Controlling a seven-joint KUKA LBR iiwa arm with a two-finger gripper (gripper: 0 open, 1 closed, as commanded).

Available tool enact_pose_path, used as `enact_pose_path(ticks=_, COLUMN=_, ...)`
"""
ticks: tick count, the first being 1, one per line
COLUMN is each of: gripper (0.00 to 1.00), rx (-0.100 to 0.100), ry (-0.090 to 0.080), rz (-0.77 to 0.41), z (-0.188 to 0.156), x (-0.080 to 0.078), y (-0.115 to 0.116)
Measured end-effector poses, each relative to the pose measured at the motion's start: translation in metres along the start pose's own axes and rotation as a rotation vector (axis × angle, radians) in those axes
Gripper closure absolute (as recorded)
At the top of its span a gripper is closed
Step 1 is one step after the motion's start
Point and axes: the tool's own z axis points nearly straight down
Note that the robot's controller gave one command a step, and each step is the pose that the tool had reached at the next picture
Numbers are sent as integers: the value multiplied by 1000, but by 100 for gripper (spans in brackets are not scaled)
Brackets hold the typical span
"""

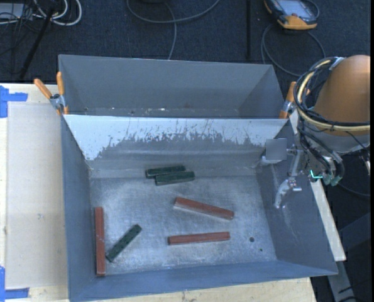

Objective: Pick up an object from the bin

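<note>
My gripper (283, 195) hangs at the bin's right side, over the sloping right wall and above the floor. Nearest to it, to its left, a reddish-brown flat bar (203, 208) lies at a slant in the middle of the floor. A second reddish-brown bar (198, 238) lies almost level just in front of the first. No thing shows at the gripper.
Two dark green bars (169, 175) lie side by side toward the back of the floor. A third reddish-brown bar (99, 241) runs along the left wall, with another dark green bar (123, 242) slanted beside it. The arm with its orange cover and cables stands over the right rim.
</note>
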Motion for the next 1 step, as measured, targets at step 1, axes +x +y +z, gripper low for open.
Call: enact_pose_path(ticks=1, gripper=0, rx=1, ry=-7, rz=-3, z=-4, x=-2, y=0)
